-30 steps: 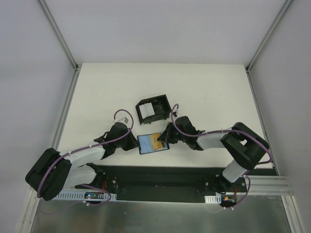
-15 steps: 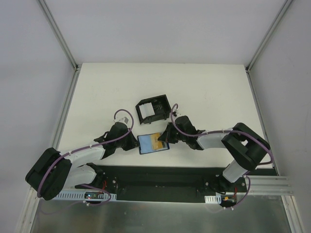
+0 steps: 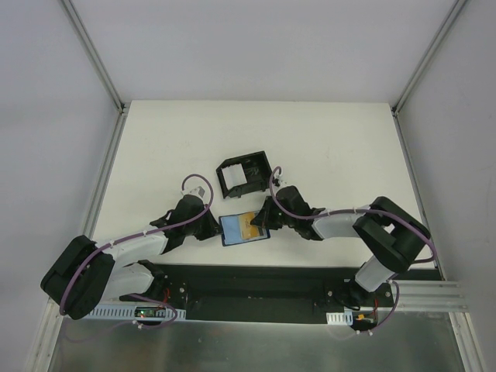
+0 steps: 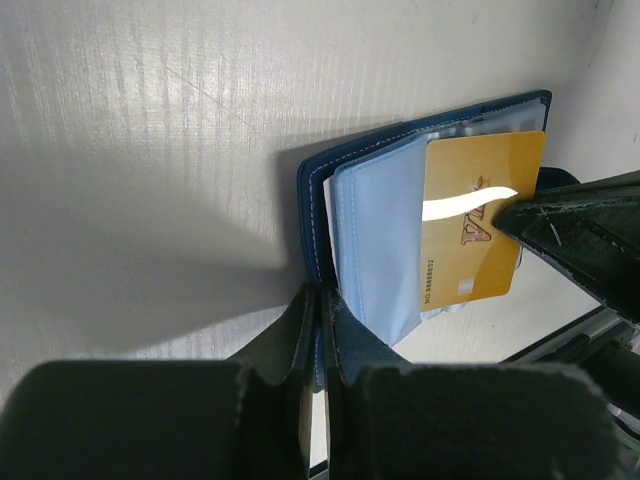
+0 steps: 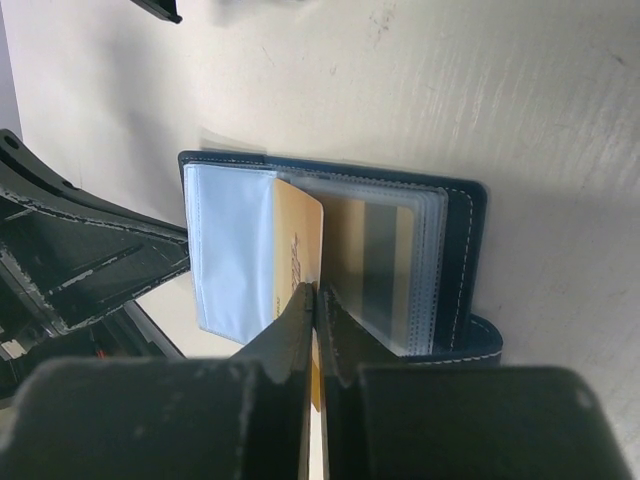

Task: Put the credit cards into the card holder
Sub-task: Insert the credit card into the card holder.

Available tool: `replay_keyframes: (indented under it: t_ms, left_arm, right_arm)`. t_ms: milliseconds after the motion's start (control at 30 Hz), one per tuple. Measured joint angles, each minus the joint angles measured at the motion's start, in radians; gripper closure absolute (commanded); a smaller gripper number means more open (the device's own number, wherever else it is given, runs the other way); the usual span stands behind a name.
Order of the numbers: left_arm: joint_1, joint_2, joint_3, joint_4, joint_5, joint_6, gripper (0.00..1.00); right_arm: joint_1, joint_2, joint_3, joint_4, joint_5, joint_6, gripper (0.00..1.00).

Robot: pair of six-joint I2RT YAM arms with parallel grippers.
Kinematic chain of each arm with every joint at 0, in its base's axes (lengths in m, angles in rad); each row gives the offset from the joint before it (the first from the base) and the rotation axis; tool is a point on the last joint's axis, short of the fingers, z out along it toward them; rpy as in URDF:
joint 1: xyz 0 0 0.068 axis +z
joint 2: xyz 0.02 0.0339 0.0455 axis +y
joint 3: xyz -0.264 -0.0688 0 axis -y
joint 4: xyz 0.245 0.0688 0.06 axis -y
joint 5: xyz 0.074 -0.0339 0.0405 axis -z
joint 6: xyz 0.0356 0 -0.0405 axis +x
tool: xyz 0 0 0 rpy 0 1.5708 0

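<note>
The dark blue card holder [image 3: 232, 231] lies open on the white table, its clear and pale blue sleeves showing [image 4: 375, 240] [image 5: 232, 245]. My left gripper [image 3: 216, 228] [image 4: 320, 300] is shut on the holder's cover edge [image 4: 312, 215]. My right gripper [image 3: 260, 222] [image 5: 315, 292] is shut on a gold credit card [image 3: 249, 225] [image 4: 480, 235] [image 5: 298, 235]. The card stands between the sleeves, part of it inside the holder [image 5: 465, 260]. My right fingers [image 4: 575, 235] show at the card's outer end in the left wrist view.
A black open-topped box [image 3: 256, 164] stands just behind the holder, with white cards [image 3: 235, 180] inside. The table's near edge and the black base rail [image 3: 256, 279] lie just in front of the holder.
My right gripper has hardly moved at the holder with the gold card. The left gripper and the holder have stayed put.
</note>
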Motion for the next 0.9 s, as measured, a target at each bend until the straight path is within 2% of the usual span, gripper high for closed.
replay_keyframes:
  t_ms: [900]
  left_arm:
    - [0.0,0.0,0.0,0.0,0.0,0.0,1.0]
  right_arm:
    - [0.034,-0.014,-0.01,-0.022,0.065,0.08,1.0]
